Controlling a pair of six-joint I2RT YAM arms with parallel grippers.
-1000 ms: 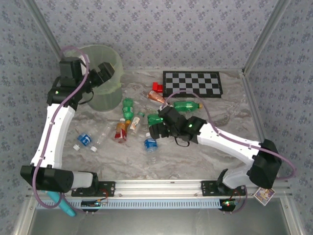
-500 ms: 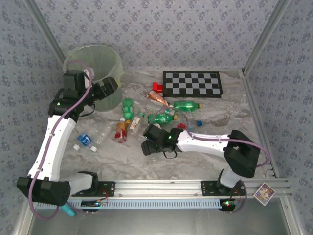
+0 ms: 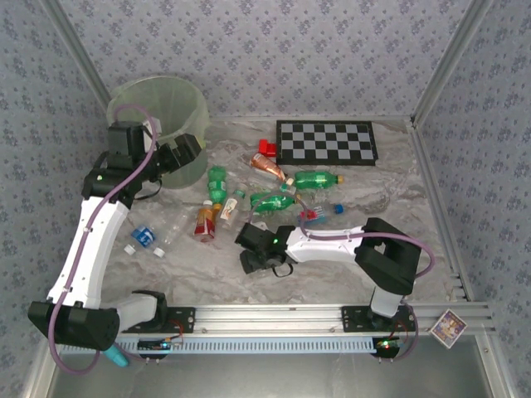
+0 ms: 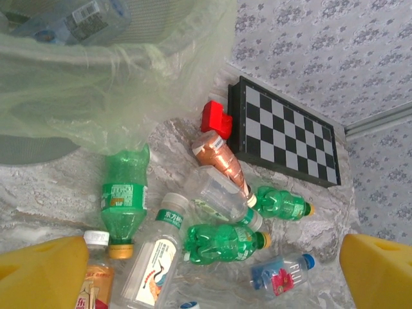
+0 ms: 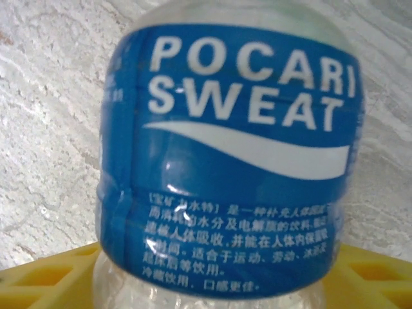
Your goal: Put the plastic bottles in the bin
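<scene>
The bin (image 3: pixel 178 104) stands at the far left rear of the worktop (image 3: pixel 415 178). It is a large, round, tapered bucket of translucent pale green, and a clear labelled bottle (image 4: pixel 80 16) lies inside it. Just beside its right wall hangs the left claw (image 3: pixel 188 151), with its yellow fingers (image 4: pixel 38 273) spread wide and nothing between them.

The other bottles lie scattered on their sides, all outside the bin. Nearest the left front is a blue-labelled bottle (image 3: pixel 143 236), then a plain clear bottle (image 3: pixel 174 225) and an orange-red bottle (image 3: pixel 205 222). Behind that, a green bottle (image 3: pixel 217 181) lies close to the bin, and a white-labelled bottle (image 3: pixel 230 207) lies just right of it.

Right of these, towards the front, the right claw (image 3: pixel 253 255) sits low over the Pocari Sweat bottle (image 5: pixel 225 148) — clear plastic with a deep blue wrap, white lettering and a white wave. The bottle lies between the claw's fingers. Whether they are pressing on it, I cannot tell.

Further back are a red block (image 3: pixel 265 149), a copper-orange bottle (image 3: pixel 267 165) and a crumpled green bottle (image 3: pixel 272 201). Another green bottle with a yellow cap (image 3: pixel 318 178) follows, then a clear blue-capped bottle (image 3: pixel 323 212). The checkerboard (image 3: pixel 326 143) lies flat at the rear — touching the red block.
</scene>
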